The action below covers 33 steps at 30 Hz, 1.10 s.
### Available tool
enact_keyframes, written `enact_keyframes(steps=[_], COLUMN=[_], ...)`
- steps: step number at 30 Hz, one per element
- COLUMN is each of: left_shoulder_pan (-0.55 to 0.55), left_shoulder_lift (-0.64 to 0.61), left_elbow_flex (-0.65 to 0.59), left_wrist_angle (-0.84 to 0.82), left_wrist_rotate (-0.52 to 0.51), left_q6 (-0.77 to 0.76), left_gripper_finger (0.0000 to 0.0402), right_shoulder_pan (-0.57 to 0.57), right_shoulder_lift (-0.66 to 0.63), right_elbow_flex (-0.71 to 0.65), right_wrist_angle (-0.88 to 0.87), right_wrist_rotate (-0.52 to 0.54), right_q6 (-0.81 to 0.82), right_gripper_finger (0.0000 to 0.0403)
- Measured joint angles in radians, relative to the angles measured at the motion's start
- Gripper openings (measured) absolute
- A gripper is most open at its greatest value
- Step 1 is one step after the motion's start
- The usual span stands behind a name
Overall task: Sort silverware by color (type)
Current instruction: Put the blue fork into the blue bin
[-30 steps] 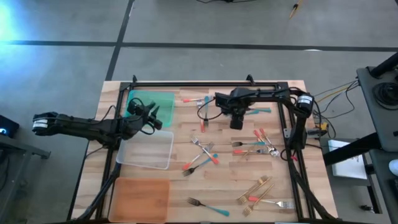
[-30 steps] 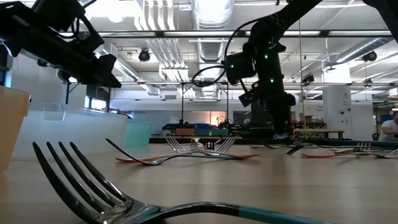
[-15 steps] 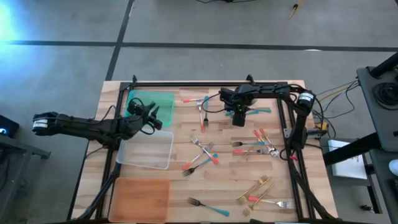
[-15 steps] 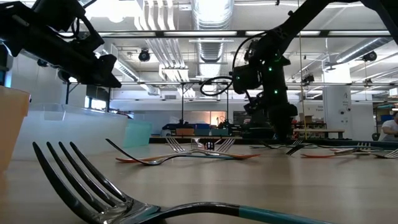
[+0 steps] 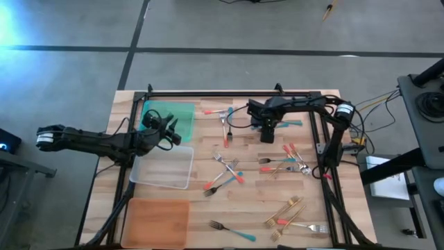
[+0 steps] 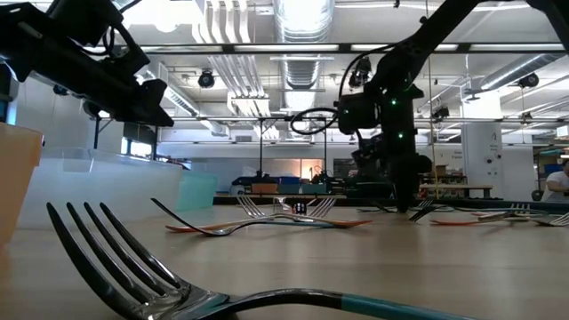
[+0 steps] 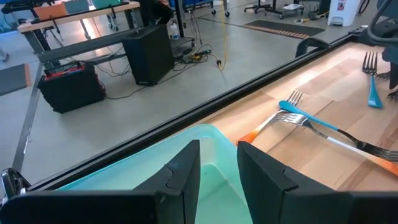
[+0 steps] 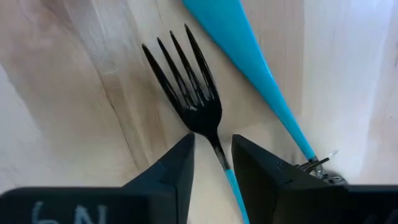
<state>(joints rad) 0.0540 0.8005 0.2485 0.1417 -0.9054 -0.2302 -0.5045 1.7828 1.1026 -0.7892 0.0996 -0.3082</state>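
Small forks with teal, red or gold handles lie scattered on the wooden table (image 5: 208, 208). My right gripper (image 5: 267, 136) points down at the far middle, low over a fork (image 8: 186, 81) with dark tines and a teal handle. It is open, one finger on each side of the fork's neck (image 8: 216, 148). A second teal handle (image 8: 255, 68) lies beside that fork. My left gripper (image 7: 219, 146) hovers level over the green tray (image 5: 170, 111), open with nothing between its fingers.
A clear tray (image 5: 163, 167) and an orange tray (image 5: 156, 219) lie along the left side. Fork clusters lie at the middle (image 5: 225, 170), at the right (image 5: 284, 163) and near the front right (image 5: 288, 208). A black frame (image 5: 229, 94) edges the table.
My right gripper has sunk toward the table and shifted a little toward the right edge, ending low over the teal-handled fork. The forks lie where they were.
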Motion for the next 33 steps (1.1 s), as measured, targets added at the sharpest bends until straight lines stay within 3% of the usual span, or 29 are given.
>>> enact_keyframes(steps=[8, 18, 26, 29, 33], left_shoulder_pan=[0.0, 0.0, 0.0, 0.0, 0.0], left_shoulder_lift=[0.001, 0.009, 0.011, 0.012, 0.018], left_elbow_flex=[0.0, 0.0, 0.0, 0.0, -0.005], left_wrist_angle=[0.0, 0.0, 0.0, 0.0, 0.052], left_wrist_rotate=[0.0, 0.0, 0.0, 0.022, 0.14], left_q6=[0.0, -0.016, -0.02, -0.039, -0.03], left_gripper_finger=[0.0091, 0.0091, 0.0091, 0.0091, 0.0091], right_shoulder_pan=[0.004, 0.003, 0.002, 0.003, 0.011], right_shoulder_lift=[0.002, 0.007, -0.066, -0.11, -0.165], right_elbow_flex=[0.0, 0.081, 0.167, 0.191, 0.196], right_wrist_angle=[0.003, -0.084, -0.131, -0.047, 0.168], right_wrist_rotate=[-0.012, 0.004, -0.014, -0.045, -0.168], right_q6=[0.04, 0.048, 0.063, 0.116, 0.17], right_gripper_finger=[0.0015, 0.001, 0.0009, 0.0009, 0.0009])
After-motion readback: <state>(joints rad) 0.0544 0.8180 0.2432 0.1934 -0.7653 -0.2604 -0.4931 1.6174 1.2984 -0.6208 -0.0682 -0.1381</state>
